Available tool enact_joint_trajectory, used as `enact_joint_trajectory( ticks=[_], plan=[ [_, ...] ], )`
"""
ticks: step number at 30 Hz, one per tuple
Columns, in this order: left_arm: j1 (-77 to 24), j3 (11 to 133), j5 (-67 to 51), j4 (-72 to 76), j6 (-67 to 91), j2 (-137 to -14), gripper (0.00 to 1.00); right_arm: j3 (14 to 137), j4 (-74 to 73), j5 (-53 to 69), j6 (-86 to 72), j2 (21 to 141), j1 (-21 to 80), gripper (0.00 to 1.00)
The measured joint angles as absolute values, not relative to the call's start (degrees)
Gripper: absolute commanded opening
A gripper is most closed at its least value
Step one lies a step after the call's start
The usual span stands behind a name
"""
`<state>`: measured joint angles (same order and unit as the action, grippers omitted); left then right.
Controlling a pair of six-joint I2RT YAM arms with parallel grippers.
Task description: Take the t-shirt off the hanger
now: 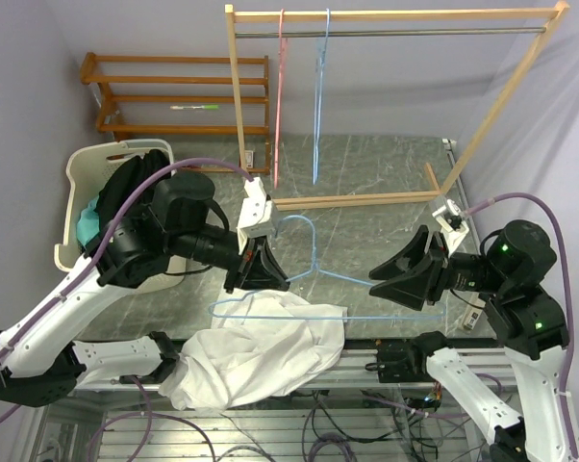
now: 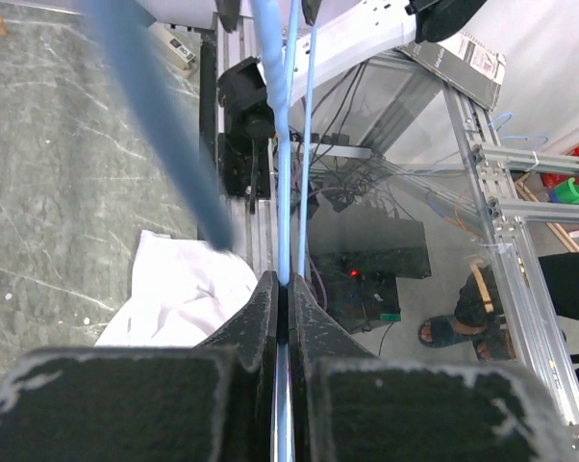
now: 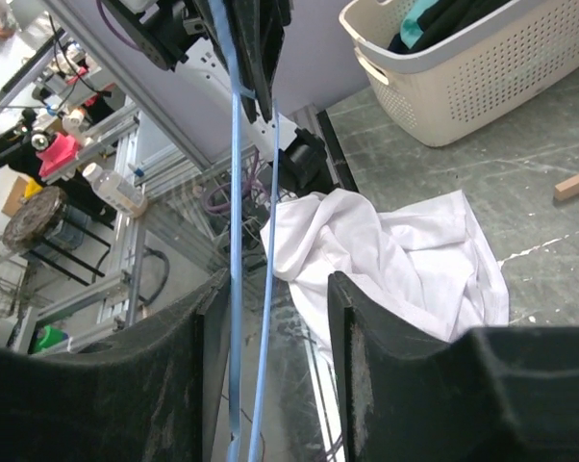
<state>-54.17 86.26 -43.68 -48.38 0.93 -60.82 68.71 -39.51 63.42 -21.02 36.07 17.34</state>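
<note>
A light blue wire hanger (image 1: 314, 272) is held above the table's near edge. My left gripper (image 1: 261, 265) is shut on its left part; in the left wrist view the jaws (image 2: 286, 284) pinch the blue wire (image 2: 288, 173). My right gripper (image 1: 397, 279) is open at the hanger's right end; in the right wrist view (image 3: 280, 284) two blue wires (image 3: 237, 241) pass between the fingers, close to the left one. The white t-shirt (image 1: 261, 351) lies heaped on the table below the hanger's bottom bar. It also shows in the left wrist view (image 2: 179, 289) and the right wrist view (image 3: 386, 250).
A white laundry basket (image 1: 78, 178) with dark clothes stands at the left, and shows in the right wrist view (image 3: 463, 77). A wooden clothes rack (image 1: 366, 202) with a pink hanger (image 1: 278, 96) and a blue hanger (image 1: 318, 96) stands behind. A wooden shelf (image 1: 174, 91) is at the back left.
</note>
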Motion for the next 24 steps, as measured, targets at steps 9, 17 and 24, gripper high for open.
enact_joint_trajectory(
  ticks=[9,17,24],
  plan=[
    [-54.2,87.7,-40.7,-47.4,2.3,-63.0,0.16,68.2,-40.3,62.9,-20.6,34.8,17.5,0.0],
    [-54.2,87.7,-33.2,-46.2,4.5,-59.4,0.72,68.8,-45.0,58.0,-19.2,33.2,17.5,0.0],
    [-54.2,84.9,-23.3,-45.0,6.7,-46.9,0.7,69.3,-53.2,50.4,-17.5,27.2,17.5,0.0]
  ],
)
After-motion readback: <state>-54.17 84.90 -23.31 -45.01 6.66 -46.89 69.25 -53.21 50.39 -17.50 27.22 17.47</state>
